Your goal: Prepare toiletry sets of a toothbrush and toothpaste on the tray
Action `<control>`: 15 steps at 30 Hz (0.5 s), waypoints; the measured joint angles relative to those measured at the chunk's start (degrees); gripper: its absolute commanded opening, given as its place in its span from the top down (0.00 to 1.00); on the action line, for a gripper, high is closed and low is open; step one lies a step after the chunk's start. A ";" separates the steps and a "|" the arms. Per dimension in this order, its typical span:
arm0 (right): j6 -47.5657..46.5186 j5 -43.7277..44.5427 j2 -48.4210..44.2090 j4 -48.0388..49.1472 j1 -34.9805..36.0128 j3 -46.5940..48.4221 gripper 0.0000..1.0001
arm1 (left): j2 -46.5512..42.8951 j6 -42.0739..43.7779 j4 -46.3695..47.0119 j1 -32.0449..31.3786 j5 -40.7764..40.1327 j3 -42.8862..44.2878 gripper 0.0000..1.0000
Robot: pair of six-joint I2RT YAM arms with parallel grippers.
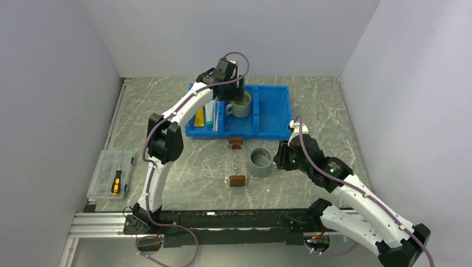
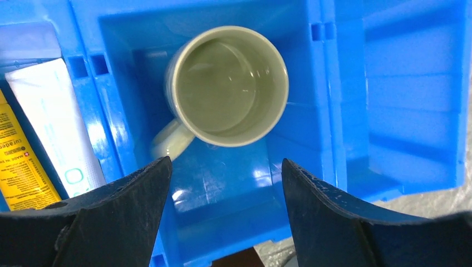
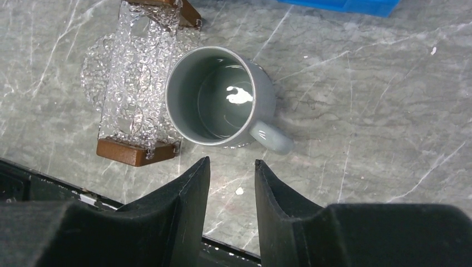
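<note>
Left wrist view: left gripper [image 2: 225, 164] hung spread wide, empty, over a pale-green ceramic mug [image 2: 228, 83], white toothpaste tube [image 2: 53, 122] at nine o'clock. Right gripper [image 3: 231, 163] stood slightly parted, empty; clear bubbled tray [image 3: 133, 83] at eleven.

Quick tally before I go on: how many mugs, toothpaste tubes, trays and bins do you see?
Mugs: 2 (pale green mug, grey mug)
Toothpaste tubes: 2 (yellow tube, white tube)
Clear tray: 1
Blue bin: 1
Total: 6
</note>
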 measured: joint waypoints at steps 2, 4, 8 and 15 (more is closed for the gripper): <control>0.00 -0.26 -0.02 0.00 0.00 0.00 0.63 | 0.63 -0.15 0.63 -0.02 -1.11 0.00 0.22; -0.02 -0.72 -0.15 0.04 0.00 -0.04 0.63 | 1.07 -0.20 1.31 -0.07 -2.19 0.00 0.24; -0.07 -1.36 -0.57 0.46 0.00 -0.70 0.64 | 1.62 -0.37 2.51 -0.11 -4.48 0.26 0.24; -0.11 -1.99 -0.68 0.48 0.00 -1.03 0.65 | 4.02 -0.42 4.92 -0.44 -7.48 2.19 0.26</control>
